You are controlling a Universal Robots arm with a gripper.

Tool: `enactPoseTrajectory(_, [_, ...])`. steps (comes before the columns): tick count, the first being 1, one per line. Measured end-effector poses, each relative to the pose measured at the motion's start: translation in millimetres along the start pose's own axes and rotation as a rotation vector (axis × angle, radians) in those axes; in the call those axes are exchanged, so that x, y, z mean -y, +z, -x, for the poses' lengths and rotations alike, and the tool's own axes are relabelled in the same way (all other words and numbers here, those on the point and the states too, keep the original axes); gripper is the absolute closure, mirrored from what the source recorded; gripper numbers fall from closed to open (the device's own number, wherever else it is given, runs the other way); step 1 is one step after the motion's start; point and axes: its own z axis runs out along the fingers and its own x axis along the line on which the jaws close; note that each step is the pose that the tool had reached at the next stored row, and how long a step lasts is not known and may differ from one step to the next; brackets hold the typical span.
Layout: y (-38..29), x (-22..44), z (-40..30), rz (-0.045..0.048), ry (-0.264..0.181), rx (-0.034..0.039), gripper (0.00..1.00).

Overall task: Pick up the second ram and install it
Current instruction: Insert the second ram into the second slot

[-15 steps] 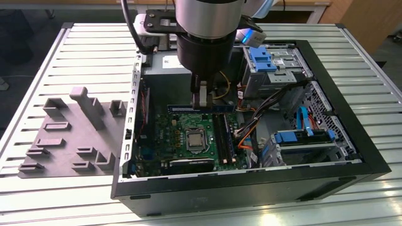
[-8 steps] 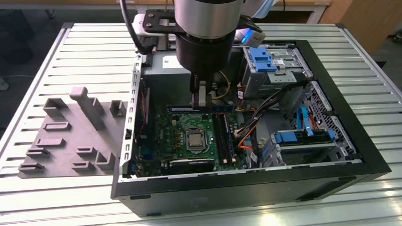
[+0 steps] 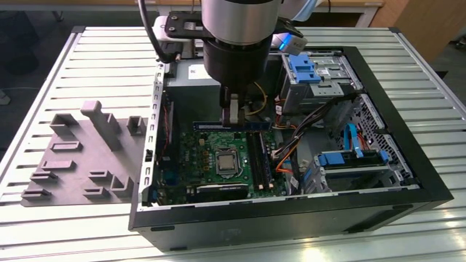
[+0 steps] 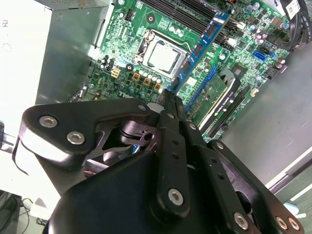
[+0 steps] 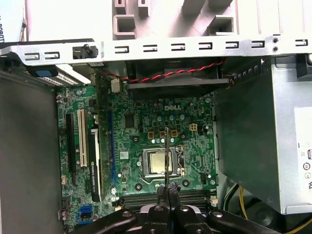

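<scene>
My gripper (image 3: 231, 119) is shut on the second ram (image 3: 248, 125), a long thin stick with a blue edge, held by its middle above the green motherboard (image 3: 204, 147) inside the open computer case. In the second wrist view the ram (image 4: 200, 48) sticks out past the fingertips (image 4: 169, 97) over the board. The first wrist view shows it edge-on (image 5: 166, 151), over the silver processor (image 5: 158, 162). The black memory slots (image 3: 260, 161) lie to the exterior view's right of the processor (image 3: 226, 162). The held stick runs crosswise to them and is clear of them.
The grey holder tray (image 3: 80, 158) sits on the slatted table outside the case, at the exterior view's left. Inside are a card (image 5: 93, 161) standing in a slot, orange and black cables (image 3: 291, 147), blue drive bays (image 3: 342, 158) and the power supply (image 5: 258, 141).
</scene>
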Motion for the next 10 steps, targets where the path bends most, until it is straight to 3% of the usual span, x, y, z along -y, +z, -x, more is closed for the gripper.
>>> enactPoseTrajectory(10, [0.8, 0.0, 0.0, -0.0089, 0.181, 0.0049, 0.89])
